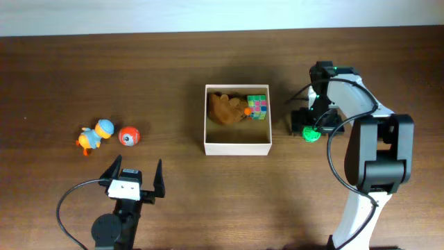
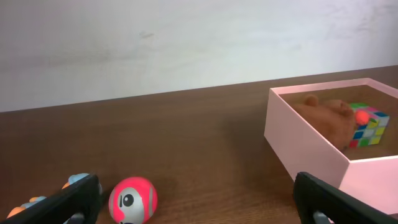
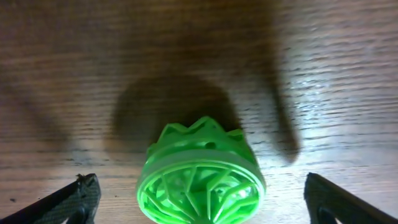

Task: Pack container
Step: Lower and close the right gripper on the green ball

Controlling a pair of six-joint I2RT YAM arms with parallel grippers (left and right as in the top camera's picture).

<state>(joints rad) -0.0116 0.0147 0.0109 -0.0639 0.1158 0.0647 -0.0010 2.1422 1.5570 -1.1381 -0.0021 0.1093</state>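
Green ribbed toy [image 3: 200, 177] lies on the table [image 3: 323, 56] between the wide-apart jaws of the right gripper [image 3: 200, 202], neither finger touching it, near the right wall of the container [image 1: 238, 148] at mid-table. Step in hand, as judged: pickup of this toy; next comes closing squarely on it, then a lift over that wall. Left gripper [image 1: 135, 172], also apart, hangs near a red ball [image 1: 129, 136] and duck [image 1: 94, 135]. Toy's lower edge is cut off; plush [image 1: 225, 109] and cube [image 1: 258, 107] hide part of the container's floor.
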